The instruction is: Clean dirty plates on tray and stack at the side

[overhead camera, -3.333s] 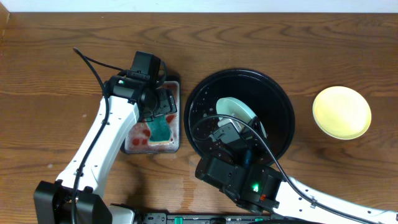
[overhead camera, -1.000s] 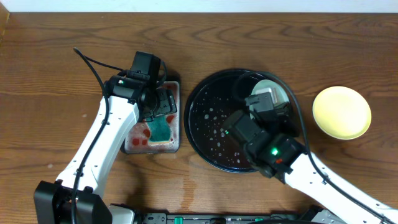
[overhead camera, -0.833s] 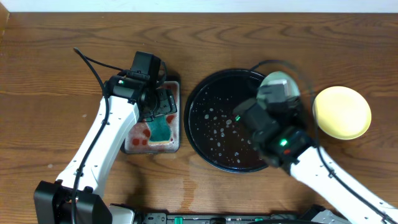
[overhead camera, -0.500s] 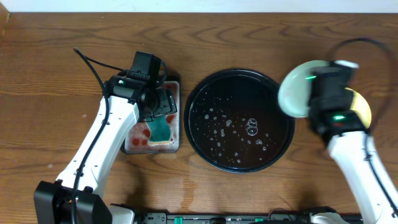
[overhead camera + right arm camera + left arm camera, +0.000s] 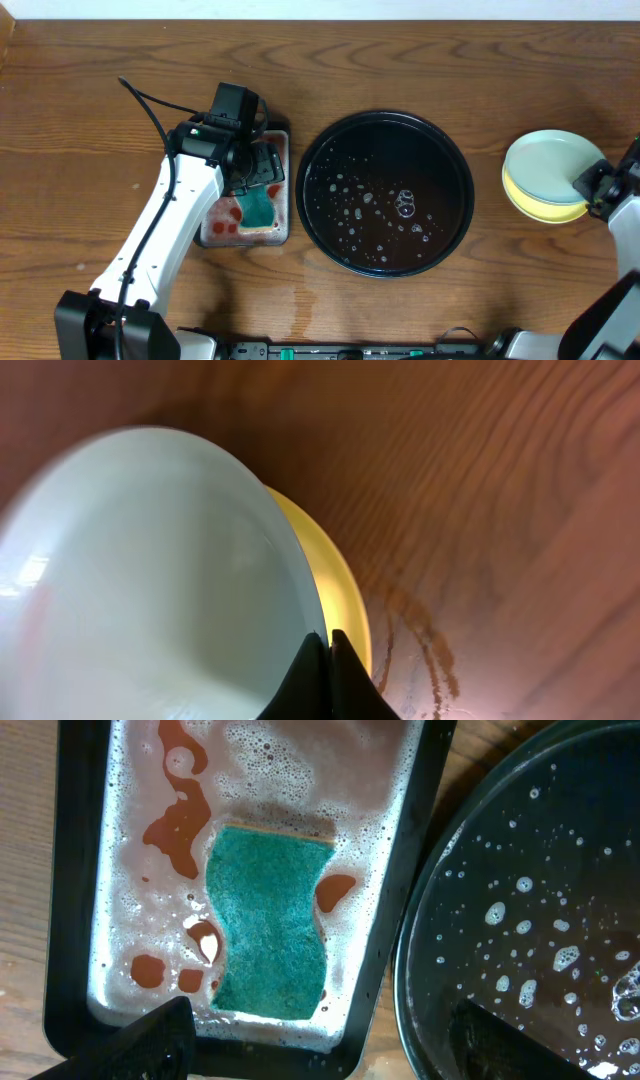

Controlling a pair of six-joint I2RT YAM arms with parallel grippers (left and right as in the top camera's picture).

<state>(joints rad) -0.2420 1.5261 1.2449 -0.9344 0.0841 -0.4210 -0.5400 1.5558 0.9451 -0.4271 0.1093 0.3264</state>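
A pale mint plate [image 5: 548, 158] is held over a yellow plate [image 5: 545, 209] on the table, right of the large round black tray [image 5: 340, 150]. Only suds and water drops lie in that tray. At the plates' right edge, my right gripper [image 5: 590, 185] is shut on the mint plate's rim. The right wrist view shows the mint plate [image 5: 150, 580] over the yellow plate [image 5: 345, 600], with the right gripper [image 5: 326, 635] pinching the rim. My left gripper [image 5: 258, 170] hangs open over the small rectangular tray, holding nothing.
A small rectangular black tray [image 5: 75, 870] of reddish soapy water holds a green sponge [image 5: 268, 920], just left of the round tray's rim [image 5: 420, 920]. The left gripper [image 5: 322, 1020] is over the small tray only. Brown streaks mark the wood [image 5: 430, 650] beside the plates.
My right arm carried the mint plate off the round tray to the right and is lowering it onto the yellow plate. The left arm has not moved.
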